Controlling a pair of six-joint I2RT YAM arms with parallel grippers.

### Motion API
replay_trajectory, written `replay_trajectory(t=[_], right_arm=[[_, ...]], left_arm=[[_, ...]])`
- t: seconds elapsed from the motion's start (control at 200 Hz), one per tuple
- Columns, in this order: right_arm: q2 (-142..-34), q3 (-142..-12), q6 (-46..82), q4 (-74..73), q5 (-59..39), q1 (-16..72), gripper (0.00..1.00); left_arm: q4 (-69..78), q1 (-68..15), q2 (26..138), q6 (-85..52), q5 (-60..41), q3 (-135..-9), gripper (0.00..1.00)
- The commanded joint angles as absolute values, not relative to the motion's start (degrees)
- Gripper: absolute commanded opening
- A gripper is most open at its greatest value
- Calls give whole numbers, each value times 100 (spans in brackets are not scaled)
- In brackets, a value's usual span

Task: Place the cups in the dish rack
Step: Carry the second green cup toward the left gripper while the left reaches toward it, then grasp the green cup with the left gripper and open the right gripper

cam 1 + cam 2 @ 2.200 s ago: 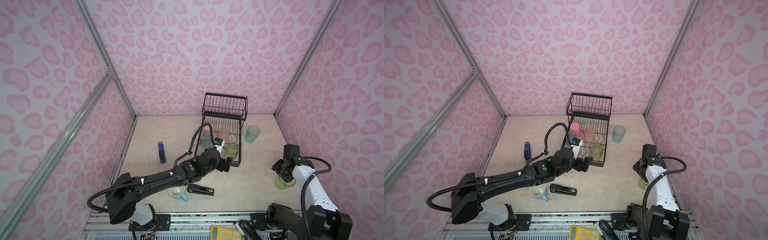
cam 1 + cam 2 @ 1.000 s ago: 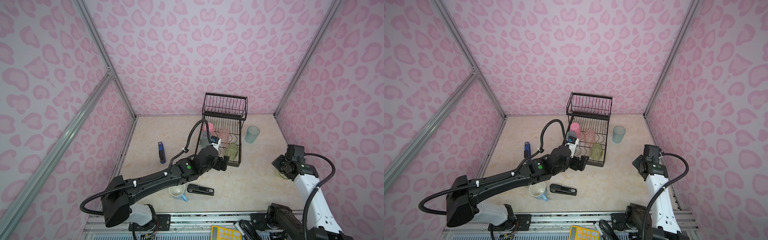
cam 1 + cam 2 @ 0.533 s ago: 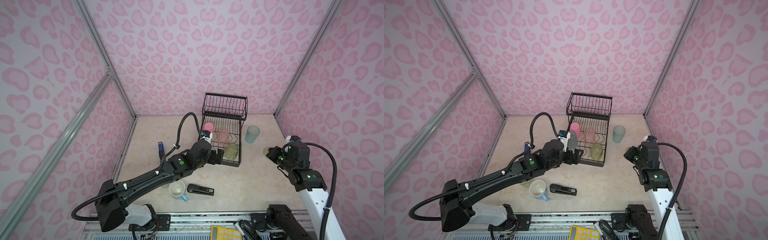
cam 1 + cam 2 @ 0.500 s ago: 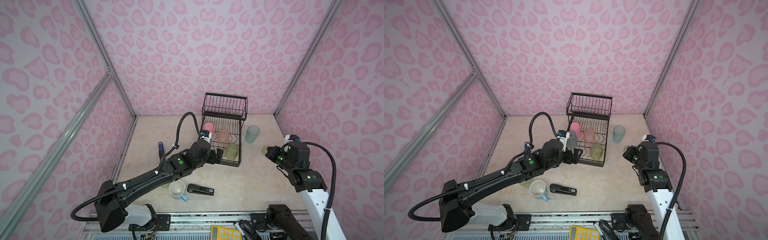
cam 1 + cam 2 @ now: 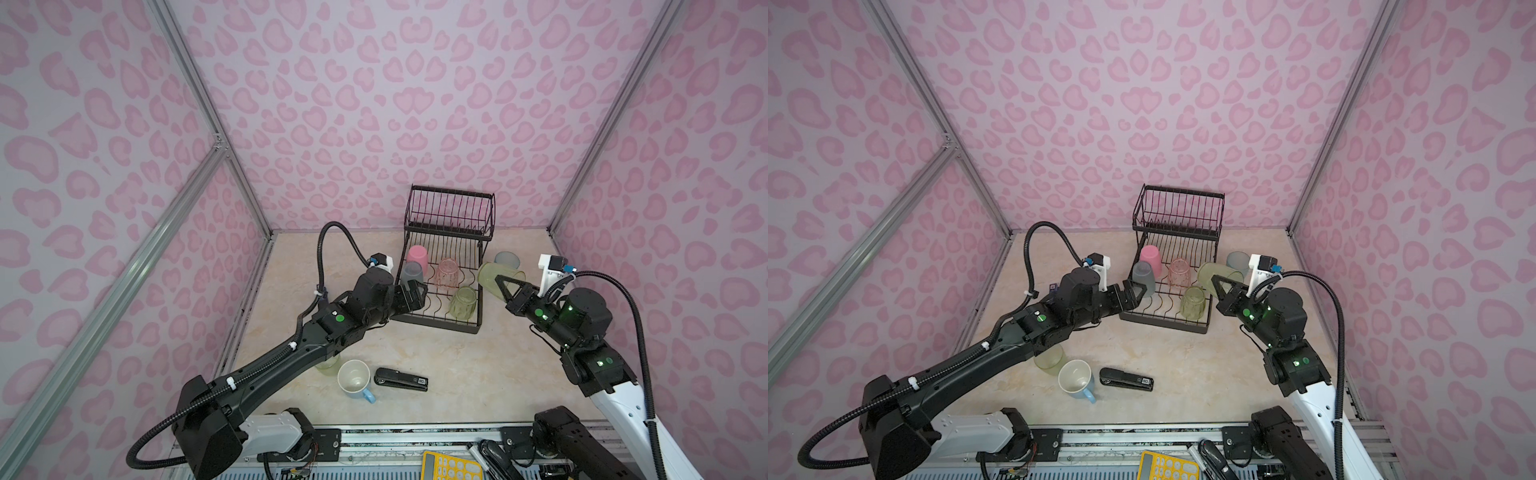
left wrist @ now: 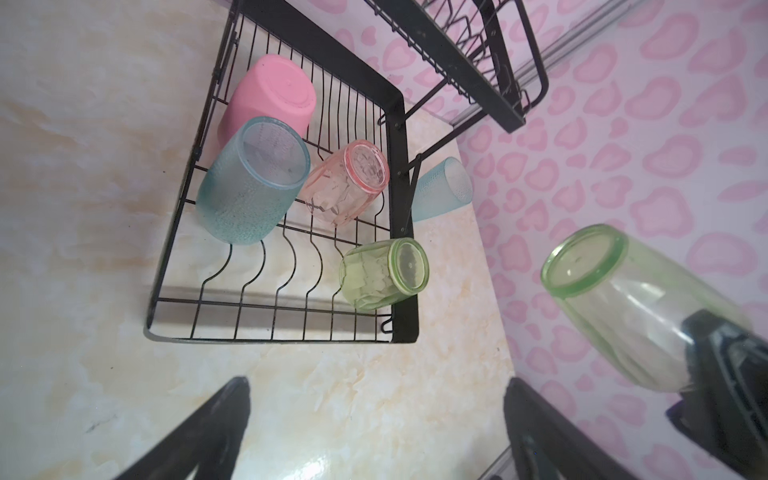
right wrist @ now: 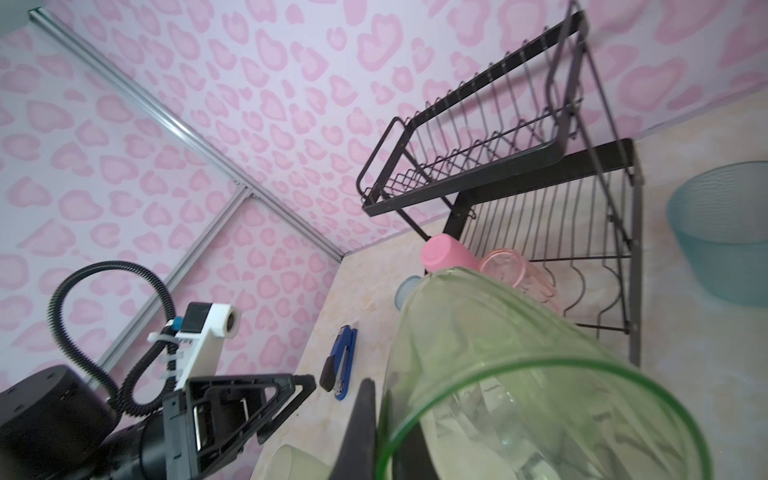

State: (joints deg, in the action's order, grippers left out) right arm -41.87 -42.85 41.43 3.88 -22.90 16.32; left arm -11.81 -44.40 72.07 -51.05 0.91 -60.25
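Note:
The black wire dish rack (image 5: 478, 322) (image 5: 1204, 326) holds a pink cup (image 5: 417, 257), a frosted blue-grey cup (image 6: 253, 183), a pinkish ribbed cup (image 6: 347, 183) and a green ribbed cup (image 6: 384, 274), all upside down on its lower tray. My right gripper (image 5: 503, 286) (image 7: 376, 415) is shut on the rim of a clear green cup (image 5: 492, 272) (image 7: 519, 365), held tilted in the air just right of the rack. My left gripper (image 5: 409, 293) (image 6: 374, 415) stands open and empty at the rack's front left corner.
A frosted blue cup (image 5: 507, 260) stands on the table right of the rack. Near the front lie a light-blue mug (image 5: 355, 378), a pale green tumbler (image 5: 1049, 358) partly under my left arm, and a black stapler (image 5: 401, 379). A blue stapler (image 7: 343, 361) lies left.
My right arm lifted the clear green cup off the table at the right and carried it up to the rack's right side. My left gripper drew back leftward from over the rack.

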Motion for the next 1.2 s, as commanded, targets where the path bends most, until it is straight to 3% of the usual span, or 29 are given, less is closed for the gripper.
replay_trajectory(t=[0.0, 0.175, 0.485, 0.725, 1.2], right_arm=[[-4370, -4201, 4273, -805, -2538, 1964, 0], [-4897, -4030, 4495, -1837, -2601, 2408, 0], [-5896, -4002, 4949, -3283, -2830, 2878, 0], [-6287, -4161, 5037, -3569, -2789, 3163, 0], [-6692, -4412, 4895, -3585, -2608, 3559, 0]], left_arm=[[-693, -4289, 7070, -5852, -426, -5933, 97], [-198, -4055, 7113, -6484, -789, -5806, 97], [2335, -3836, 7371, -7996, -1608, -5176, 97], [3612, -3832, 7795, -8641, -1652, -5061, 97], [4269, -3828, 8086, -8657, -1397, -5099, 98]])
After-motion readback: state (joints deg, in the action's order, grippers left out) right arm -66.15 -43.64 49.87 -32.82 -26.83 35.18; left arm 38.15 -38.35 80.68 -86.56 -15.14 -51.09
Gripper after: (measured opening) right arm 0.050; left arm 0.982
